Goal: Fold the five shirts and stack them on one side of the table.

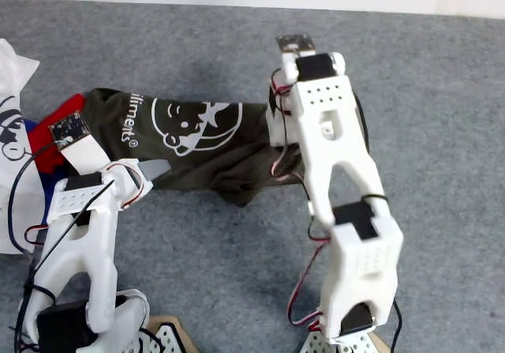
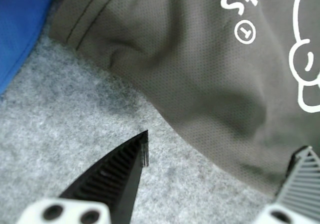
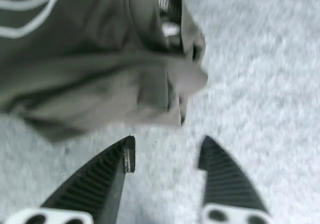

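- An olive shirt (image 1: 197,144) with white print is seen lying crumpled on the grey desk (image 1: 442,92), toward the far edge and left of centre.
- The left pincer (image 2: 226,144) is held wide open over the shirt's near hem; nothing is gripped.
- The right pincer (image 3: 167,143) is held open and empty, just beside the shirt's bunched end.
- A blue shirt (image 2: 20,28) and a red shirt (image 1: 47,144) are noted just beside its other end.

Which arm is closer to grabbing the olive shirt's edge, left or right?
Probably left. The left end effector is open with the hem of the olive shirt between its fingers. The right end effector is open too, but its fingers sit over bare table, the bunched shirt end just ahead.
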